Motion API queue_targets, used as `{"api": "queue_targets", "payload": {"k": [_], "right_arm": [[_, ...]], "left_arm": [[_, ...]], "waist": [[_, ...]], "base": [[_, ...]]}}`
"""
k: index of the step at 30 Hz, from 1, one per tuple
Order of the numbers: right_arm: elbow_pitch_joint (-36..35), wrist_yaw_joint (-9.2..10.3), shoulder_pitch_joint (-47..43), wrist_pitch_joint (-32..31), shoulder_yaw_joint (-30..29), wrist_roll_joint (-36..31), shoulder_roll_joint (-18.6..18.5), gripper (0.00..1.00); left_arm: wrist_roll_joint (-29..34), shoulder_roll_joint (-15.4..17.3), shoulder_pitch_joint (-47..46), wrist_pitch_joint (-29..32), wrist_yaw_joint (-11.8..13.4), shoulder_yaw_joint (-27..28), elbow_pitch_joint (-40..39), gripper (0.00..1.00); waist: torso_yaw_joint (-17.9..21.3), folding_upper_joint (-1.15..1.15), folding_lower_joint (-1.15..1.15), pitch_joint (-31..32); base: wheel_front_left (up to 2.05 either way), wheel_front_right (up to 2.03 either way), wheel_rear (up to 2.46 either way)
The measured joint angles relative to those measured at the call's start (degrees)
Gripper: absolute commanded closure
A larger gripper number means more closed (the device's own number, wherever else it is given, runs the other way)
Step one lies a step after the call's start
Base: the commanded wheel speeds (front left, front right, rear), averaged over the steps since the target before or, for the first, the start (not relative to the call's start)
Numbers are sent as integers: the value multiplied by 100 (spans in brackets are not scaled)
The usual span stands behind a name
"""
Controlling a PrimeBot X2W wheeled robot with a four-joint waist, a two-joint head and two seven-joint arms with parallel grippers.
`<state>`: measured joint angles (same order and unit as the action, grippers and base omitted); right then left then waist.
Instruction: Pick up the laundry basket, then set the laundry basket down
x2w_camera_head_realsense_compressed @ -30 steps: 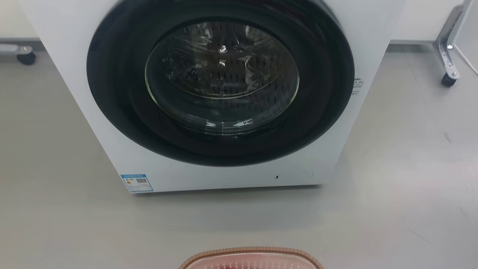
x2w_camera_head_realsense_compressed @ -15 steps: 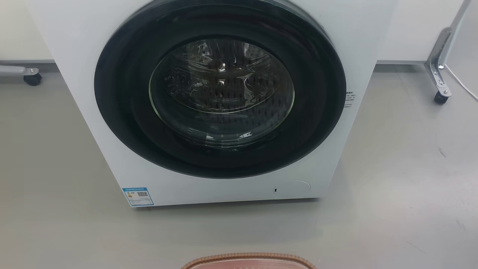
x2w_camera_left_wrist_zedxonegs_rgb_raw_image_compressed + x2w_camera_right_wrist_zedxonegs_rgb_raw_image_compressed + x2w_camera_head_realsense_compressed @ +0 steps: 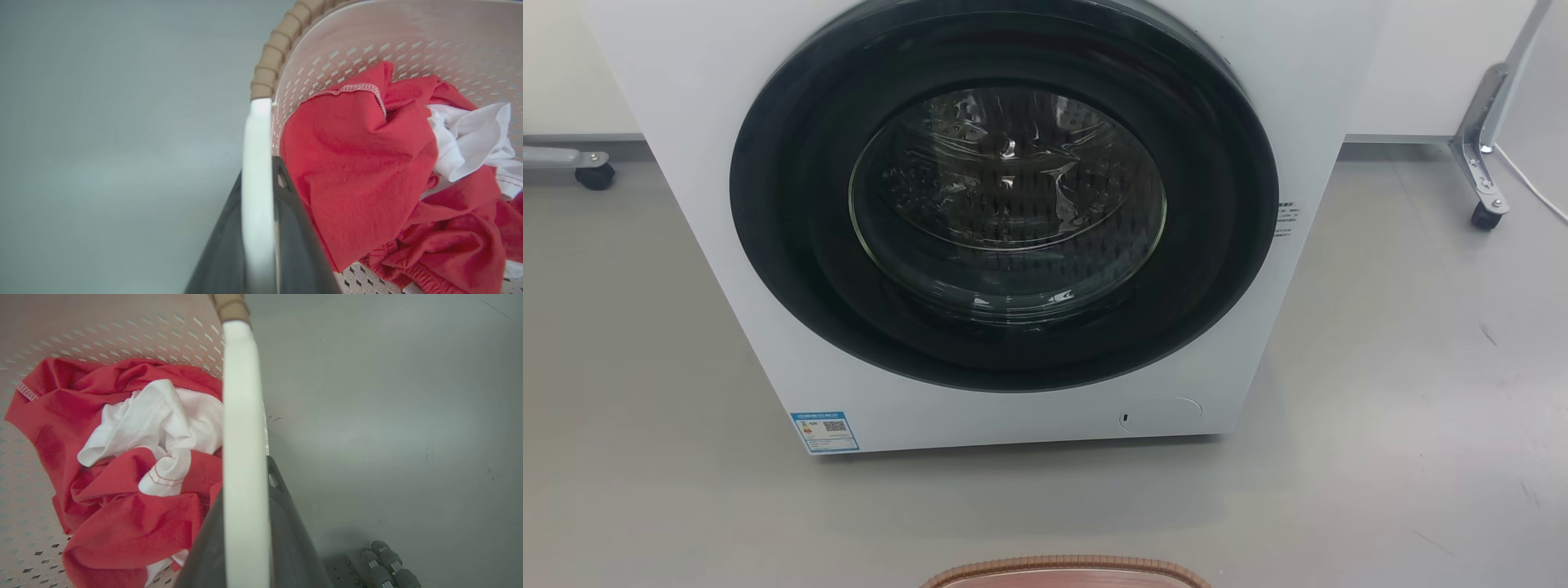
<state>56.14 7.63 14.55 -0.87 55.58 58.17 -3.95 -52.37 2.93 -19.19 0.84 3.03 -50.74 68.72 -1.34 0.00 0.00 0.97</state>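
Note:
The laundry basket's brown woven rim [image 3: 1066, 565] peeks in at the bottom middle of the head view, in front of the washing machine. In the left wrist view its perforated cream wall [image 3: 367, 36] holds red clothes [image 3: 359, 163] and a white garment [image 3: 470, 139]. My left gripper [image 3: 259, 167] is shut on the basket's white side handle [image 3: 256, 134]. In the right wrist view my right gripper [image 3: 245, 473] is shut on the other white handle [image 3: 241, 396], with the red and white clothes [image 3: 151, 420] to its left. I cannot tell whether the basket touches the floor.
A white front-loading washing machine [image 3: 1005, 204] with a dark round door stands straight ahead on the grey floor. Caster legs stand at the far right [image 3: 1486, 212] and far left [image 3: 595, 175]. Grey rollers [image 3: 386, 565] show low in the right wrist view.
The head camera has shifted: the washing machine sits lower in the picture and less of the basket rim shows. Over the last half second almost nothing differs.

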Motion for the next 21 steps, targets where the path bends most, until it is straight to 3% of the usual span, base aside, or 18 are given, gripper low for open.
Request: {"api": "queue_targets", "payload": {"k": [21], "right_arm": [[203,0,165,102,232,293,10,100]], "left_arm": [[-44,-9,-2,-1,2,-70,-9,100]], "waist": [[14,0,0,-66]], "base": [[0,0,0]]}}
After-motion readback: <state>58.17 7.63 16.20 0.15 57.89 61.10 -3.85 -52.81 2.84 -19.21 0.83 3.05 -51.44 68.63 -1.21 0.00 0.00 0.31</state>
